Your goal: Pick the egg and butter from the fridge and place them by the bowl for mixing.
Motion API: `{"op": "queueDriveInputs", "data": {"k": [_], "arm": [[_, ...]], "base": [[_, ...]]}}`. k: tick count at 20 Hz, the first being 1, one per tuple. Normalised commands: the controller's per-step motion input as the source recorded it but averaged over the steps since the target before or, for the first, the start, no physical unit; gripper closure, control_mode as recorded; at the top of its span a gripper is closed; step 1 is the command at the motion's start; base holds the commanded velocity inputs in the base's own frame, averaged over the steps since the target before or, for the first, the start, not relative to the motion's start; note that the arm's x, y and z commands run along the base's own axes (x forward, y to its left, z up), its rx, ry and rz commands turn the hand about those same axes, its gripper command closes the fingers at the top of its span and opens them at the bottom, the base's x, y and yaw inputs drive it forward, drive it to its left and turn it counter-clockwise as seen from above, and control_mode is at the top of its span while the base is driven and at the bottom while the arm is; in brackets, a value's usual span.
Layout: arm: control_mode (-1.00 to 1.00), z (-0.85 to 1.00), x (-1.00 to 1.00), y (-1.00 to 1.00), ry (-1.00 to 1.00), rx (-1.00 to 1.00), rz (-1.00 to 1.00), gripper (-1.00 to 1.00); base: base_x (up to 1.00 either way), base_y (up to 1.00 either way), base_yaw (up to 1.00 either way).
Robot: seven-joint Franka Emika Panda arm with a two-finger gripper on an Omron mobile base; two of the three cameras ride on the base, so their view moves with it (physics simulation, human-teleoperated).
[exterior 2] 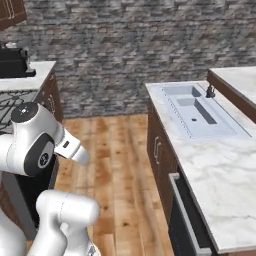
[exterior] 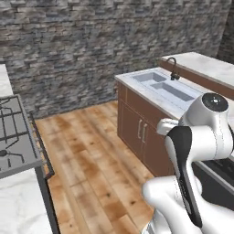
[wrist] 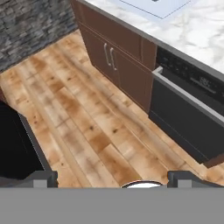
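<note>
Egg and butter: cannot tell where from these views, nor the fridge or the bowl. Gripper looking down at a slant over the plank floor, jaws wide apart, nothing between them; dark fingertips rising at the two bottom corners of the hand view. Beyond the floor, brown cabinet doors with slim metal handles, and just beside them a black dishwasher with a grey bar handle, both under a pale marble counter. Set into that counter, a double sink with a dark faucet at its far side. Across the floor from it, a grey stove with black grates, and farther along that same side a black appliance on a white counter. Behind everything, a rough grey stone wall. White arm folded close to the base, elbow high, forearm angled down toward the floor.
</note>
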Motion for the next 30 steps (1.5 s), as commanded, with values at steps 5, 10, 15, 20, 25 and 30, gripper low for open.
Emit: {"op": "queueDriveInputs", "data": {"k": [5, 10, 15, 20, 25, 30], "arm": [[1.0, 0.0, 0.0, 0.0, 0.0, 0.0, 0.0, -1.0], [1.0, 0.0, 0.0, 0.0, 0.0, 0.0, 0.0, -1.0], [1.0, 0.0, 0.0, 0.0, 0.0, 0.0, 0.0, -1.0], [1.0, 0.0, 0.0, 0.0, 0.0, 0.0, 0.0, -1.0], [1.0, 0.0, 0.0, 0.0, 0.0, 0.0, 0.0, -1.0], [1.0, 0.0, 0.0, 0.0, 0.0, 0.0, 0.0, -1.0]], "base": [[0.81, 0.15, 0.0], [0.8, 0.17, 0.0], [0.8, 0.16, 0.0], [0.81, 0.13, 0.0], [0.82, 0.12, 0.0], [0.82, 0.1, 0.0]]}}
